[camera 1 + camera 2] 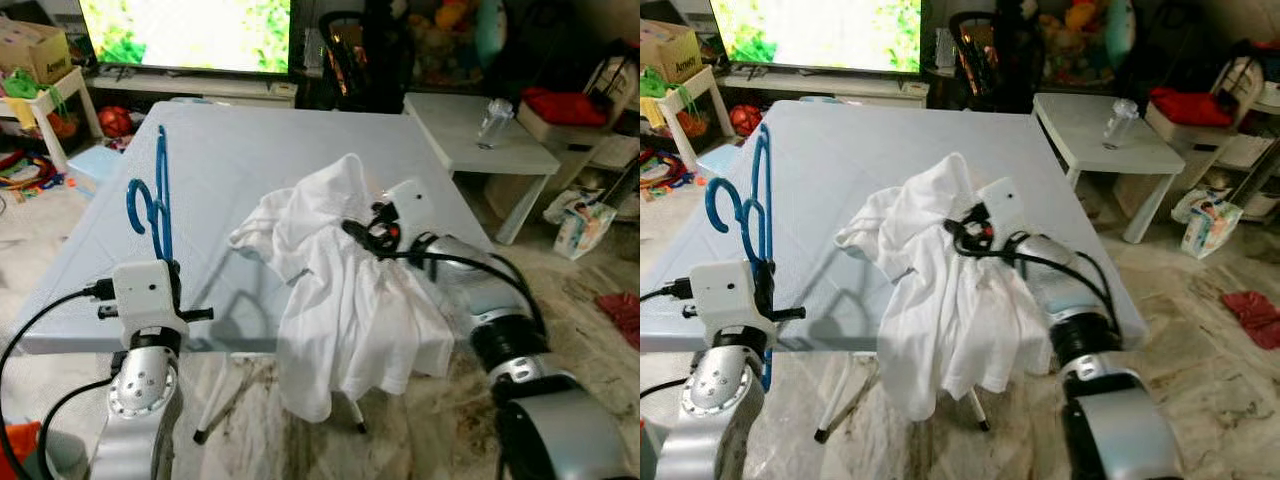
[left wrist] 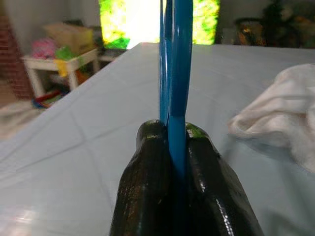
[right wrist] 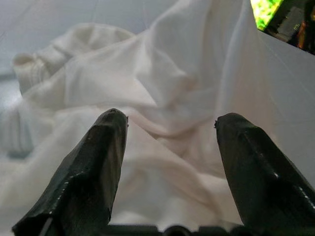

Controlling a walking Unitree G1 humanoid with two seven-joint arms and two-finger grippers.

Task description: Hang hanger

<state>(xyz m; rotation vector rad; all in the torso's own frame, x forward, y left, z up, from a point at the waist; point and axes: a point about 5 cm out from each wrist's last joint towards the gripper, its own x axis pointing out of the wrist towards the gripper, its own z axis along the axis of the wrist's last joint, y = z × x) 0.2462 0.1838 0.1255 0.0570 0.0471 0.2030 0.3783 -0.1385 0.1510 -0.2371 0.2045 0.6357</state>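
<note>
Blue hanger (image 1: pixel 155 205) stands upright at the near left edge of the pale blue table (image 1: pixel 250 160), clamped in the left gripper (image 2: pixel 177 147), whose two black fingers (image 2: pixel 147 187) press together on its lower bar. Its hook curls at the top on the left, and its thin frame rises above the white wrist housing at the table's front edge.

Just to the right, at the near middle of the table, a white garment (image 1: pixel 340 290) lies crumpled, with much of it spilling over the front edge and hanging down toward the floor. The right arm reaches in from the right, its gripper over the cloth. In the right wrist view the right gripper (image 3: pixel 170 147) has its jaws spread wide, the white folds lying between and beyond them; whether the fingers touch the cloth cannot be told.

Farther back, the tabletop is bare blue. Beyond its right corner stands a small white side table (image 1: pixel 520 155) with a clear plastic bottle (image 1: pixel 493 122) on it. At the far left, a white shelf (image 1: pixel 45 105) holds coloured toys, and a bright television screen (image 1: pixel 185 30) glows behind the table.
</note>
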